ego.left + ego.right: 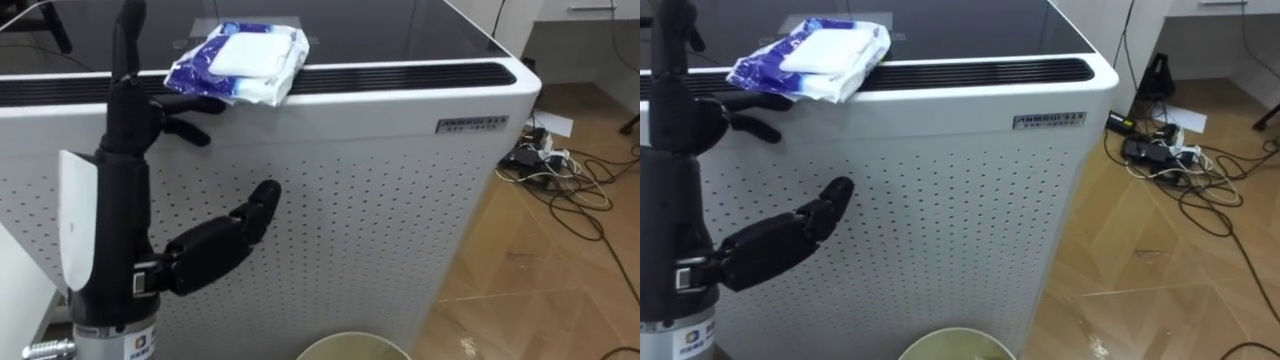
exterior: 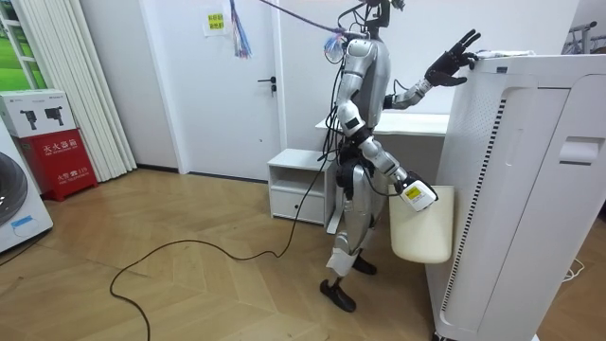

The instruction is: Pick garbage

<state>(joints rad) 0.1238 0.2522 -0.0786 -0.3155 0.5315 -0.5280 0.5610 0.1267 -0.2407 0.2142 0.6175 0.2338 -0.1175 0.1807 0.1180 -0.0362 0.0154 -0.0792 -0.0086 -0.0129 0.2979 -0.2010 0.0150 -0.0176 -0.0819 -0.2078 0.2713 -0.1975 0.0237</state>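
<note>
The left hand (image 1: pixel 125 150), fingers spread and empty, stands just beside the blue-white pack (image 1: pixel 245 60) at its 8 o'clock on the white cabinet's (image 1: pixel 400 130) top edge; the pack is probably light, soft, slippery film, best pinched across its near edge.

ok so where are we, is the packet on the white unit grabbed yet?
Done: the robot stands at the white unit, with the cream bin at its right robot hand below. In hand: only the bin; the left robot hand is raised, open, beside the blue and white packet on the unit's top edge. Left: close on the packet, lift it, drop it in the bin.
</note>
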